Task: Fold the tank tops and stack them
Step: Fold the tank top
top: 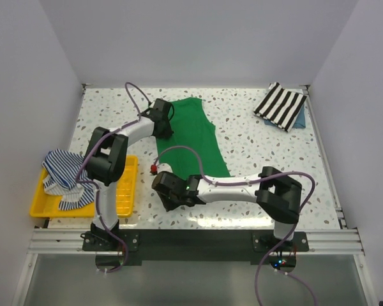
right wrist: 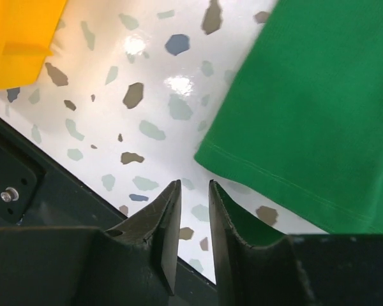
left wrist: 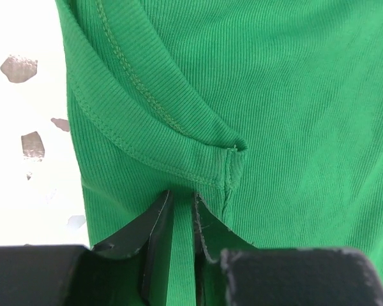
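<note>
– Layout, from the left?
– At the far left, a yellow plastic tray (top: 124, 191) holds the navy-and-white fine-striped tank top (top: 59, 167), bunched up, with neither arm on it. Next comes the bright green ribbed cloth tank top (top: 195, 131), spread flat on the speckled white table (top: 255, 153). Its long axis runs from the far side toward the arms and drifts a little rightward as it nears them.
– And the left gripper (left wrist: 182, 196)?
– It is at the far-left end of the green top, by the armhole seam. Its jaws are drawn to a narrow slit with a strip of green running through it. I read that as cloth lying under the jaws, not yet pinched.
– The right gripper (right wrist: 193, 186)?
– It sits at the near-left end, just off the hem. Its jaws are almost closed too, with only bare table in the slit, so it holds nothing. In the wrist view the hem corner (right wrist: 204, 156) lies just ahead and to the right of the fingertips, near but apart.
– What does the next move turn on?
– My judgement is that both grippers line the same long left edge. The right one needs to open and shift onto that corner, and both must close before the edge can be carried across. At the far right, a folded black-and-white wide-striped cloth (top: 281, 105) lies well apart from both.
</note>
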Robot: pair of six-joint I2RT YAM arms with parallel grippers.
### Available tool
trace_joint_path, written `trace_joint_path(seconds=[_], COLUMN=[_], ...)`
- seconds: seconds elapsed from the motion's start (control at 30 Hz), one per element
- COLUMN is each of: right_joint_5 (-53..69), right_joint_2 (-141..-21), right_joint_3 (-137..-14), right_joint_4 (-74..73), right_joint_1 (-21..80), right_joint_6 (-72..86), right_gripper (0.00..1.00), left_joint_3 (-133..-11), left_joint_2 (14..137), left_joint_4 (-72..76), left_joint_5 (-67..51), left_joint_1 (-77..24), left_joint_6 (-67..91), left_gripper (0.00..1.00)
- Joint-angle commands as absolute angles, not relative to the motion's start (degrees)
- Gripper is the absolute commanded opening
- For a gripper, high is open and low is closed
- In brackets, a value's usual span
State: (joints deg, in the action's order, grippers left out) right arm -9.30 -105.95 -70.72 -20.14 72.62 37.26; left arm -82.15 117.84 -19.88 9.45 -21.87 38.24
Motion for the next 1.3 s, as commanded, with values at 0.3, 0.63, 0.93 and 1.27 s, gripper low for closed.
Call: trace_joint_path(seconds=[0.3,0.63,0.93,1.27], right_joint_5=[-8.28,-3.61,3.16,8.78], right_joint_2=[-85.17,-99.02,-113.54,-124.01], right_joint_3=[-65.57,-72.41,-85.33,-94.74], right_joint_4=[-25.23,-21.89,-14.77,-11.25], right_joint_1=[47.66,25.77,18.11,17.49], right_joint_6=[32.53,24.97,24.07,26.8], right_gripper=[0.34,0.33,0.35,0.42], left_joint_3=[-87.71,-81.13,-75.34,-67.33], left_joint_2=[111.54,106.09,105.21,102.13], left_joint_4=[-20.13,-18.81,-17.58,-15.99], left_joint_5=[6.85,6.33,8.0,10.1], left_joint_1=[-22.5,-31.44,-45.95,-52.82], left_joint_6=[36.04,37.53,38.32,40.25], left_gripper=[0.45,0.43,0.39,0.34])
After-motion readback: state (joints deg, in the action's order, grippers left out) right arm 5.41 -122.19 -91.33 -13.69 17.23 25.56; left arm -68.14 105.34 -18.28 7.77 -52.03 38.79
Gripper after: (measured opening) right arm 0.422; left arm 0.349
